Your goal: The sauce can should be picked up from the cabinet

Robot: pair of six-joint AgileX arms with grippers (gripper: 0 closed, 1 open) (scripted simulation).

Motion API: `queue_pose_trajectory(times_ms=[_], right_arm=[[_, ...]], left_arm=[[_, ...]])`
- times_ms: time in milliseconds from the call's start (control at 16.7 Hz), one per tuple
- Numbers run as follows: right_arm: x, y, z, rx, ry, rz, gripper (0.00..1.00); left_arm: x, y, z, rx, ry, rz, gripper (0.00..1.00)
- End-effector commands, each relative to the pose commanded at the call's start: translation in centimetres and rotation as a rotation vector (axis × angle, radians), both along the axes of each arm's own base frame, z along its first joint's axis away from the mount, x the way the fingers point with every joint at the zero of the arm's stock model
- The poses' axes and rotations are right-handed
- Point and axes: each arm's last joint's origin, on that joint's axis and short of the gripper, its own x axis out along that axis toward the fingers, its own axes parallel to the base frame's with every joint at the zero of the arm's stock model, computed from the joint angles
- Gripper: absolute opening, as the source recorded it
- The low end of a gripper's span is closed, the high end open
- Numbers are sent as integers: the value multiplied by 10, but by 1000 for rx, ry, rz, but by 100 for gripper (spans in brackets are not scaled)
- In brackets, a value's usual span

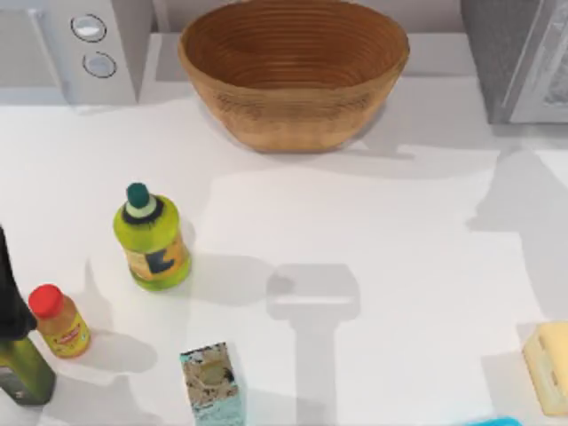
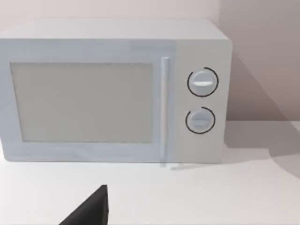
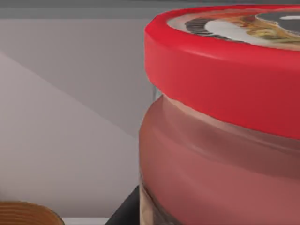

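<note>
Sauce can (image 3: pixel 220 122) fills my right wrist view, cabinet (image 1: pixel 515 58) at worktop's far-right corner; grip unclear.

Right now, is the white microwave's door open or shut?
Shut. In the left wrist view the microwave door lies flat and flush with its front panel, the handle beside the two round knobs, with no gap showing.

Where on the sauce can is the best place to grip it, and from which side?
Probably on the round body of the sauce can, just below the red lid. The lid overhangs the body and may stop slipping. It stands upright out in front of the grey wall, so come level from the open front, fingers on either side.
</note>
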Motion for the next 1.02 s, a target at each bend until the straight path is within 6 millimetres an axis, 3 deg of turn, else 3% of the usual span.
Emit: queue_pose_trajectory(times_ms=[420, 600, 780, 1020], right_arm=[[-12, -22, -164, 5, 12, 24, 0], [-12, -28, -218, 5, 5, 26, 0], [-11, -33, -247, 1, -12, 12, 0], [-10, -34, -253, -1, -19, 4, 0]], left_arm=[[0, 0, 0, 0, 0, 0, 100], [0, 0, 0, 0, 0, 0, 100], [0, 0, 0, 0, 0, 0, 100], [0, 0, 0, 0, 0, 0, 100]])
